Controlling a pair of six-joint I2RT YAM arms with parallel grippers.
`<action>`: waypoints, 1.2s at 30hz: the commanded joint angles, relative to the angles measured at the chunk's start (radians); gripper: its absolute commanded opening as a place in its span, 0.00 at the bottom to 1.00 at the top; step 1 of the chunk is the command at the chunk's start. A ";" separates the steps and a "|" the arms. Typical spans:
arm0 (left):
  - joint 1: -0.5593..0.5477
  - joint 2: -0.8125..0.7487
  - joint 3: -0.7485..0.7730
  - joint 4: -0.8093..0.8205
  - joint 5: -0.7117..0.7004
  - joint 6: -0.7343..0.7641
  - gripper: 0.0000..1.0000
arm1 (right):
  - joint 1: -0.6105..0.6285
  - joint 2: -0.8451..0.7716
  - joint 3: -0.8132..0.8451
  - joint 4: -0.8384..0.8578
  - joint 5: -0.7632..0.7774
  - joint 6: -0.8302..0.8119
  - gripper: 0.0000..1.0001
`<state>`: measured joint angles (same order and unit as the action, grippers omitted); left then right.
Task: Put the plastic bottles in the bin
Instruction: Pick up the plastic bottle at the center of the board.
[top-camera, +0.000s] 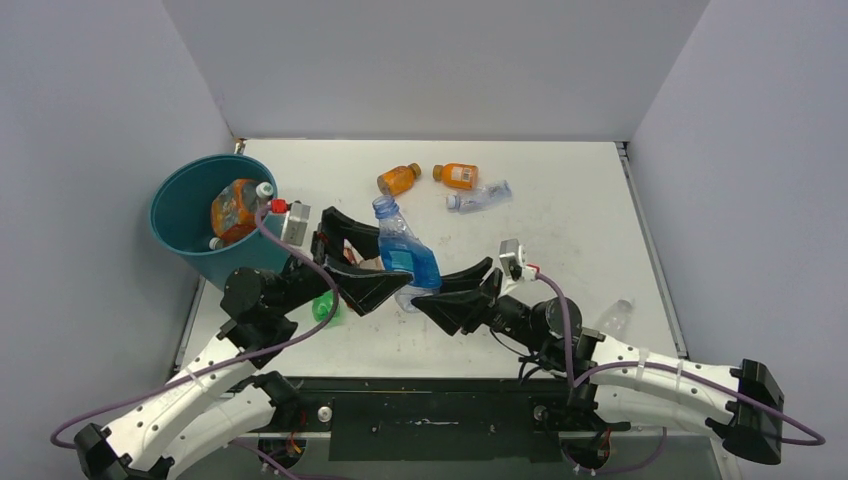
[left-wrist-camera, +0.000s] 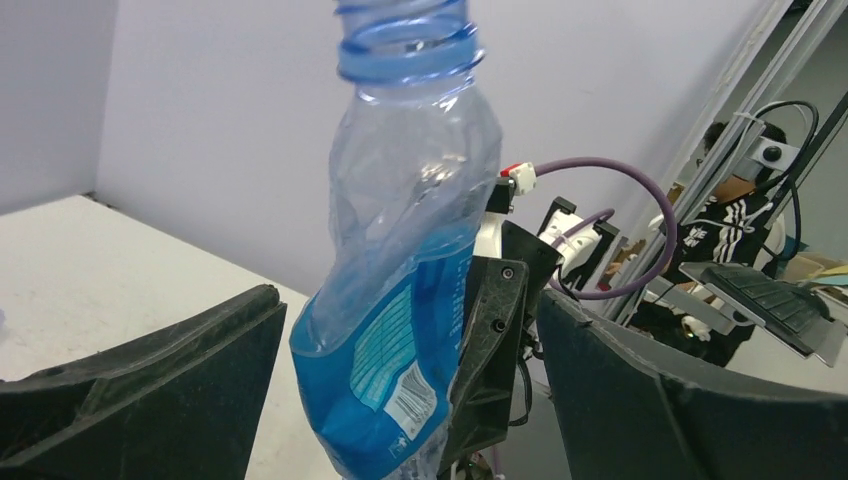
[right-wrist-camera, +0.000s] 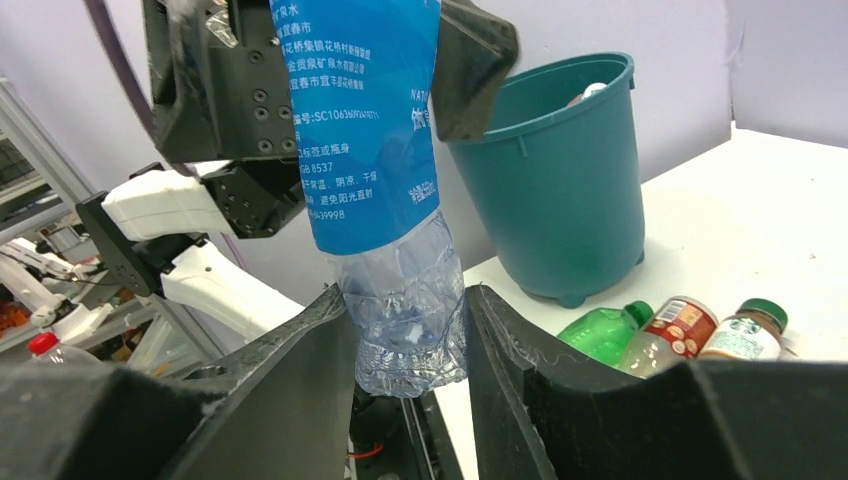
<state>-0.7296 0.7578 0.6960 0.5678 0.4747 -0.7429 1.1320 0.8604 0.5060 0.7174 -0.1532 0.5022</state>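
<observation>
The left arm (top-camera: 200, 395), at seven o'clock in the top view, and the right arm (top-camera: 640, 365), at five o'clock, have white shells between black joint housings. A purple cable (left-wrist-camera: 590, 162) ending in a red-and-white plug (left-wrist-camera: 517, 172) runs along each. The left gripper (top-camera: 393, 262) and right gripper (top-camera: 428, 292) have matte black, wedge-shaped fingers (right-wrist-camera: 290, 400). Small screw heads (left-wrist-camera: 498, 325) dot the black gripper body.
</observation>
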 joint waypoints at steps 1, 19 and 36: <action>0.000 -0.068 0.059 -0.039 -0.072 0.093 0.96 | -0.002 -0.057 0.012 -0.039 0.026 -0.063 0.11; 0.004 0.045 0.418 -0.647 -0.340 0.123 0.63 | 0.002 -0.080 0.020 -0.197 0.115 -0.167 0.05; 0.022 0.061 0.395 -0.583 -0.286 0.087 0.00 | 0.006 -0.065 0.031 -0.235 0.121 -0.150 0.32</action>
<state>-0.7170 0.8444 1.0904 -0.0658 0.1959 -0.6868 1.1332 0.7891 0.5060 0.4595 -0.0402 0.3405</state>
